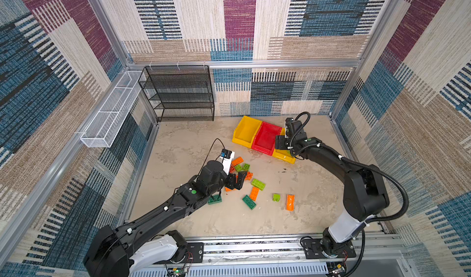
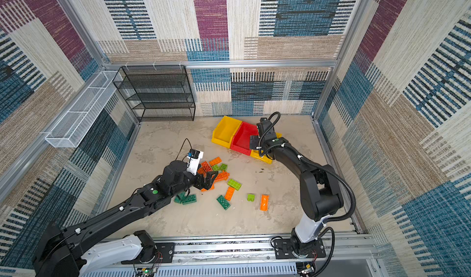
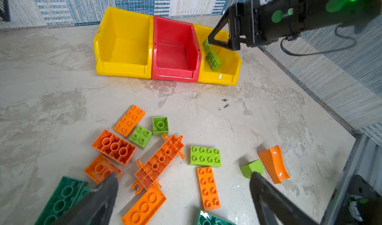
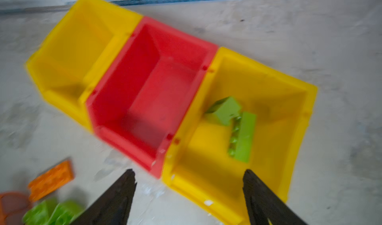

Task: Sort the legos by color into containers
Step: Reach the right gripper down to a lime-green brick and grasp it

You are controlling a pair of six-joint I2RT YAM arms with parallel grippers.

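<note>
Three joined containers stand in a row: a yellow bin (image 3: 124, 44), a red bin (image 3: 175, 48) and a second yellow bin (image 3: 229, 73). Two lime legos (image 4: 242, 137) lie in that second yellow bin; the other two bins hold nothing. My right gripper (image 4: 189, 173) hangs open just above its front edge, empty. Orange, lime and dark green legos (image 1: 251, 186) lie scattered on the floor. My left gripper (image 3: 183, 176) is wide open low over this pile, with an orange brick (image 3: 207, 187) and an orange frame piece (image 3: 159, 162) below its jaws.
A black mesh rack (image 1: 178, 92) stands at the back left and a white wire basket (image 1: 109, 115) hangs on the left wall. An orange curved piece (image 1: 290, 202) and a lime block (image 1: 276, 197) lie apart toward the right. Patterned walls close in on three sides.
</note>
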